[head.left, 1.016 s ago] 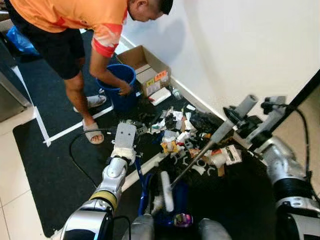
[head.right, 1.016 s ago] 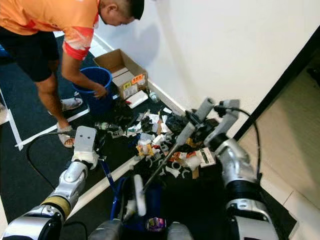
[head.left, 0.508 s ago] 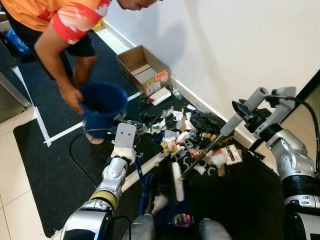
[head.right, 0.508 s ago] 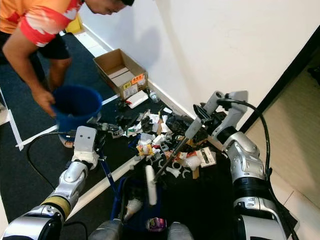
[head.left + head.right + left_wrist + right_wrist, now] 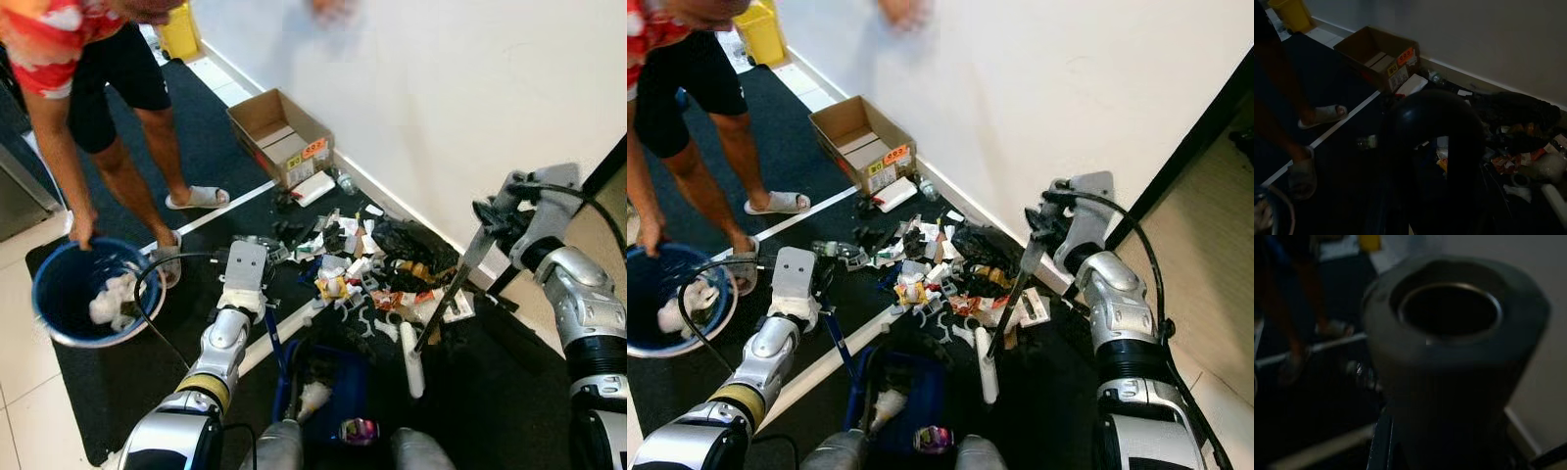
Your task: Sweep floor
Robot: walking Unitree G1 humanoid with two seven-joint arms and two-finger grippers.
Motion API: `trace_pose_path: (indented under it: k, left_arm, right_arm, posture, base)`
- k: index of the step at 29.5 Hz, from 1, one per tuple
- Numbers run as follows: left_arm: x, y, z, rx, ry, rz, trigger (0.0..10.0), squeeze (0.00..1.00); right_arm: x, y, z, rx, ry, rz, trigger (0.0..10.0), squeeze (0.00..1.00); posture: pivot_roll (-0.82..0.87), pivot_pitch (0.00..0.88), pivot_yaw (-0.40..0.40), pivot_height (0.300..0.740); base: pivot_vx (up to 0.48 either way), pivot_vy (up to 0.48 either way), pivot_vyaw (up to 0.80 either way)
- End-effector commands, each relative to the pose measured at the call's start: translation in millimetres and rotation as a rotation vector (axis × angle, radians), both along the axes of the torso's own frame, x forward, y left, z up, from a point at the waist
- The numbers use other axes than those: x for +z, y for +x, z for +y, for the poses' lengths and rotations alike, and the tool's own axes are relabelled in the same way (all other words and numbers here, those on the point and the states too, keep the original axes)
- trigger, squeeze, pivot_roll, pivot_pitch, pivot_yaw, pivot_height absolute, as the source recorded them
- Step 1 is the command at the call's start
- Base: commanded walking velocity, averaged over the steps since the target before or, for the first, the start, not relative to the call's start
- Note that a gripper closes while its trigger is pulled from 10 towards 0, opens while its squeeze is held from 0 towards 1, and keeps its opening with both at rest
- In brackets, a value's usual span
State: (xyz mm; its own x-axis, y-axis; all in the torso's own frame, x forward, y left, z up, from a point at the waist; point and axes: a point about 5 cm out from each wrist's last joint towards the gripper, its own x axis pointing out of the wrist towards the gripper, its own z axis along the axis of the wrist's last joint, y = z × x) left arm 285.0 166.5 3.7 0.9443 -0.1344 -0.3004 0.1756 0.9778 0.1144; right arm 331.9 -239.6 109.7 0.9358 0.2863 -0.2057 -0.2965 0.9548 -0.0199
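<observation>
Currently, broom (image 5: 443, 308): grey handle, dark shaft, white head resting on the dark mat (image 5: 88, 372).
Right claw (image 5: 493, 217): clamped on broom handle.
Left claw: clamped on blue dustpan's handle.

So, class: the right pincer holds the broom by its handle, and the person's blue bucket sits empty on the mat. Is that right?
Not quite. The blue bucket is not empty: the left eye view shows white scraps inside it. The right pincer holds the broom by its handle, but the person holds the bucket up off the mat by its rim.
</observation>
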Motion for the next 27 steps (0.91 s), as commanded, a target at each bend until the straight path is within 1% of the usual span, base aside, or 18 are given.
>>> trace_pose_path:
  k: [1,2,10,12,13,14,15,19,20,21,22,24,26,27]
  left_arm:
    - [-47.7,-46.5,5.8,0.002,0.054,0.282,10.0,0.0]
    - [-47.8,-46.6,5.5,0.002,0.053,0.283,10.0,0.0]
    - [-47.7,-46.5,5.0,0.003,0.051,0.28,10.0,0.0]
    - [-47.8,-46.7,5.0,0.003,0.05,0.281,10.0,0.0]
    - [-47.8,-46.7,5.0,0.003,0.05,0.281,10.0,0.0]
    - [-47.8,-46.7,4.9,0.003,0.05,0.281,10.0,0.0]
    - [-47.8,-46.8,4.9,0.003,0.05,0.281,10.0,0.0]
    - [-48.0,-47.0,4.4,0.003,0.048,0.281,10.0,0.0]
    - [-48.0,-47.0,4.4,0.003,0.048,0.281,10.0,0.0]
    - [-48.1,-47.1,4.3,0.002,0.048,0.281,10.0,0.0]
    - [-48.1,-47.1,4.3,0.002,0.048,0.281,10.0,0.0]
    - [-48.2,-47.2,4.1,0.001,0.048,0.281,10.0,0.0]
    - [-48.2,-47.2,4.1,0.001,0.048,0.281,10.0,0.0]
    - [-48.2,-47.4,4.2,0.002,0.048,0.281,10.0,0.0]
  right_arm:
    - [-11.8,-3.6,-0.2,-0.006,-0.037,0.072,10.0,0.0]
    - [-16.6,-4.7,2.7,-0.001,-0.043,0.096,10.0,0.0]
    - [-22.2,-5.4,7.7,0.0,-0.046,0.122,10.0,0.0]
    - [-29.9,-7.5,14.2,0.02,-0.039,0.174,10.0,0.0]
    - [-29.9,-7.5,14.2,0.02,-0.039,0.174,10.0,0.0]
    - [-34.6,-8.6,20.2,0.03,-0.022,0.197,10.0,0.0]
    - [-36.7,-9.2,28.5,0.049,0.008,0.194,10.0,0.0]
    - [-34.5,-8.6,50.1,0.091,0.123,0.134,10.0,0.0]
    - [-34.5,-8.6,50.1,0.091,0.123,0.134,10.0,0.0]
    - [-35.1,-9.0,54.2,0.098,0.144,0.132,10.0,0.0]
    - [-35.1,-9.0,54.2,0.098,0.144,0.132,10.0,0.0]
    - [-37.3,-9.0,59.4,0.093,0.174,0.14,10.0,0.0]
    - [-37.3,-9.0,59.4,0.093,0.174,0.14,10.0,0.0]
    - [-38.0,-8.3,61.1,0.084,0.189,0.143,10.0,0.0]
  posture:
    - [0.1,0.083,-0.041,0.74]
    - [0.1,0.083,-0.041,0.74]
    - [0.1,0.084,-0.044,0.74]
    - [0.1,0.084,-0.044,0.74]
    - [0.1,0.084,-0.044,0.74]
    - [0.1,0.084,-0.046,0.74]
    - [0.1,0.084,-0.046,0.74]
    - [0.1,0.087,-0.046,0.74]
    - [0.1,0.087,-0.046,0.74]
    - [0.1,0.087,-0.046,0.74]
    - [0.1,0.087,-0.046,0.74]
    - [0.1,0.086,-0.049,0.74]
    - [0.1,0.086,-0.049,0.74]
    - [0.1,0.084,-0.05,0.74]
  base:
    - [0.0,0.0,0.0]
    - [0.0,0.0,0.0]
    - [0.0,0.0,0.0]
    - [0.0,0.0,0.0]
    - [0.0,0.0,0.0]
    - [0.0,0.0,0.0]
    - [0.0,0.0,0.0]
    - [0.0,0.0,0.0]
    - [0.0,0.0,0.0]
    - [0.0,0.0,0.0]
    - [0.0,0.0,0.0]
    - [0.0,0.0,0.0]
    - [0.0,0.0,0.0]
    - [0.0,0.0,0.0]
